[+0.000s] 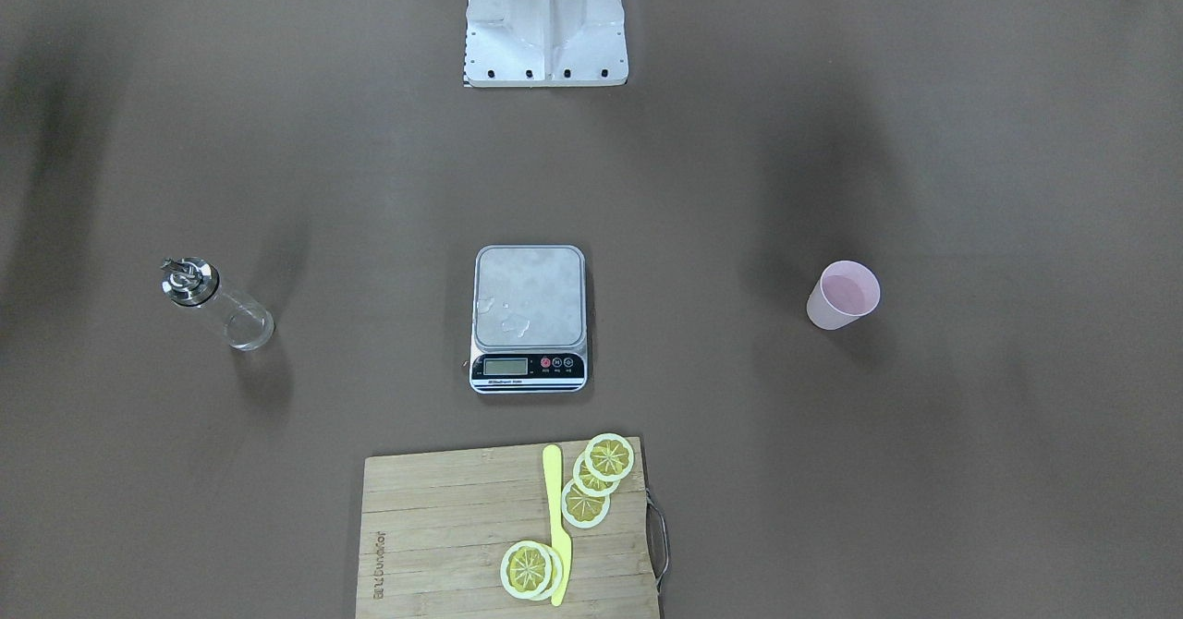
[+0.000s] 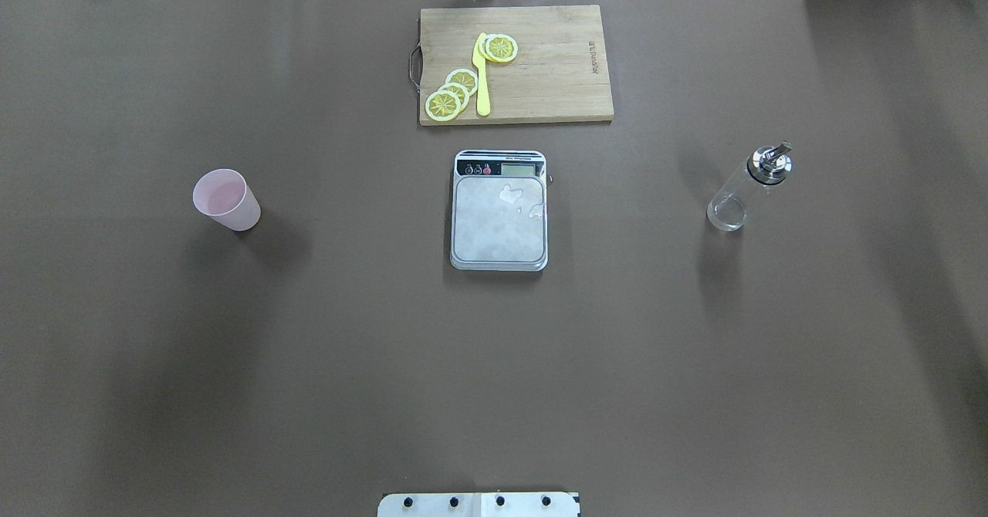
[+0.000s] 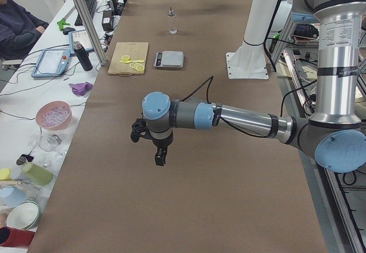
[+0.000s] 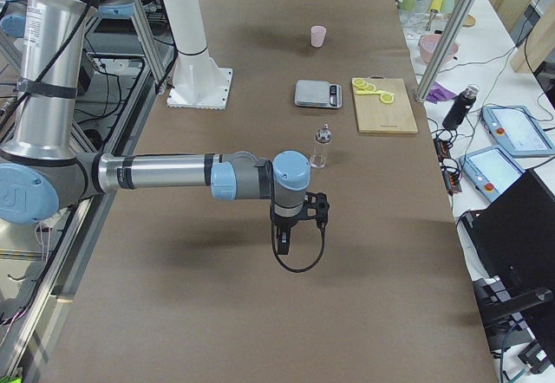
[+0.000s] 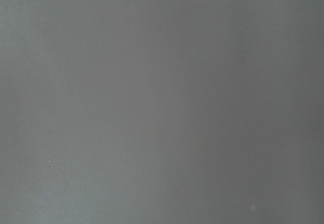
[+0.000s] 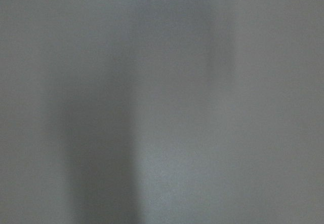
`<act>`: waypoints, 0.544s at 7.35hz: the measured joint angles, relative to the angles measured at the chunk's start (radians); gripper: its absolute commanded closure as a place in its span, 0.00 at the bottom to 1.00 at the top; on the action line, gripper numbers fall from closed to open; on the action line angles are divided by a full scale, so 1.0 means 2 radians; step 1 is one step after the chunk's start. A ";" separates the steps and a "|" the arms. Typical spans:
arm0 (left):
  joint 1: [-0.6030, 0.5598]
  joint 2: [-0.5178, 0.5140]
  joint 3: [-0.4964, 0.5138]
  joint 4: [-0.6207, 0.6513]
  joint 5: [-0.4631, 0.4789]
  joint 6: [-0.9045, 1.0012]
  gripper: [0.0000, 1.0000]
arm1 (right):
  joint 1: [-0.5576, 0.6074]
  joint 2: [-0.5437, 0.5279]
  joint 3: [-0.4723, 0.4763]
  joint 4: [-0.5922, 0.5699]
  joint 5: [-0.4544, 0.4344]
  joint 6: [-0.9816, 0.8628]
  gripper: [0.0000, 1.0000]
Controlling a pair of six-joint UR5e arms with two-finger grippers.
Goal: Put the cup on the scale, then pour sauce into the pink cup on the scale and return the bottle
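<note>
The pale pink cup (image 2: 226, 199) stands upright on the brown table (image 2: 494, 363), left of the scale (image 2: 499, 212); it also shows in the front view (image 1: 843, 294). The scale's steel platform (image 1: 530, 296) is bare except for small wet spots. The clear glass bottle (image 2: 747, 189) with its metal spout stands right of the scale; it also shows in the front view (image 1: 215, 303). My left gripper (image 3: 159, 160) and right gripper (image 4: 282, 246) show only in the side views, hanging over bare table, far from these objects; I cannot tell whether they are open or shut.
A wooden cutting board (image 2: 515, 63) with lemon slices (image 2: 454, 94) and a yellow knife (image 2: 482, 77) lies beyond the scale. The robot's white base plate (image 1: 545, 23) is behind the scale. Both wrist views show only blurred grey surface.
</note>
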 measured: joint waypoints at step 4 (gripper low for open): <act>0.001 -0.004 -0.014 -0.002 0.000 -0.001 0.02 | 0.000 0.001 0.008 0.000 0.001 0.001 0.00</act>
